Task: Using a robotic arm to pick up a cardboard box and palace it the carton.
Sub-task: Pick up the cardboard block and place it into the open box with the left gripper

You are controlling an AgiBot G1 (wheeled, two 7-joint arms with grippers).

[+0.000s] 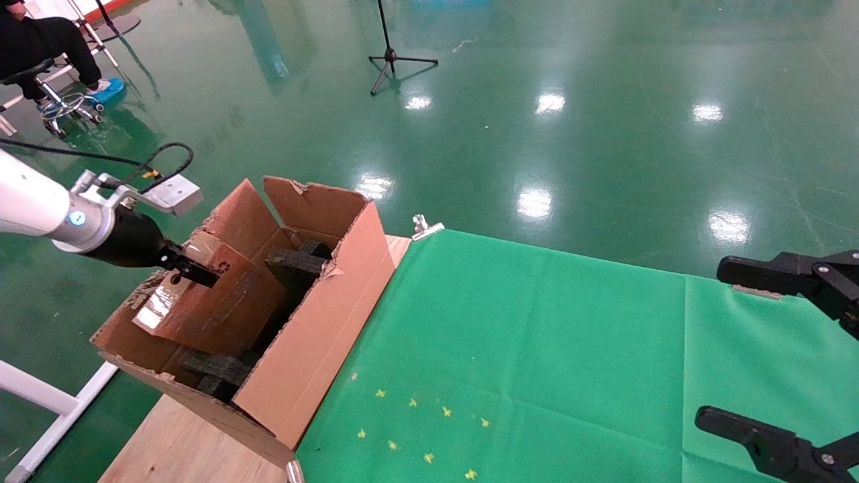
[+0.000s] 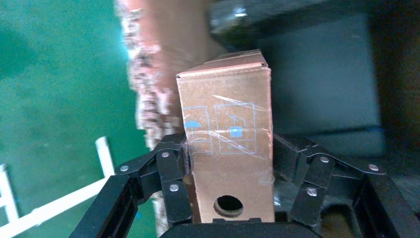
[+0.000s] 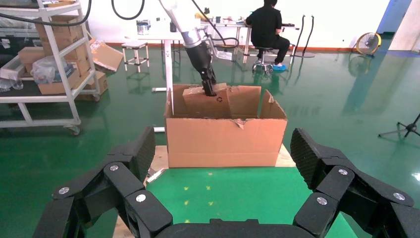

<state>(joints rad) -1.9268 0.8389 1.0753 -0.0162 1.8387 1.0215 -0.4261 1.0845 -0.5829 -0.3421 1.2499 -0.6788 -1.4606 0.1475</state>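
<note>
Two arms share this scene, and only the left one is at work. The robotic arm (image 1: 30, 201), white with a silver wrist, reaches in from the left over the carton (image 1: 315, 322), and its left tool (image 1: 191, 270) is clamped on the cardboard box (image 1: 208, 308), one finger (image 2: 173, 186) against each side. The taped box is tilted and sits partly down inside the carton, between the torn upright flaps and near the black foam blocks (image 1: 295, 265). In the left wrist view the box shows a round dark hole (image 2: 228, 205) close to the tool and blue printed marks under the clear tape.

The carton stands on the left end of a wooden counter (image 1: 181, 446). A green cloth (image 1: 537, 349) covers most of the counter's remainder, held at its far edge by a metal clip (image 1: 425, 227), with small yellow marks (image 1: 429, 429) scattered near the front. The right tool (image 1: 772, 349) hovers over the cloth's right side, fingers spread wide and holding nothing.

Around the counter lies a glossy green floor (image 1: 537, 100) reflecting ceiling lights. A tripod stand (image 1: 392, 54) rises behind, and a seated person (image 3: 266, 27) in black is at a far desk. A shelf rack (image 3: 47, 64) holds further boxes.
</note>
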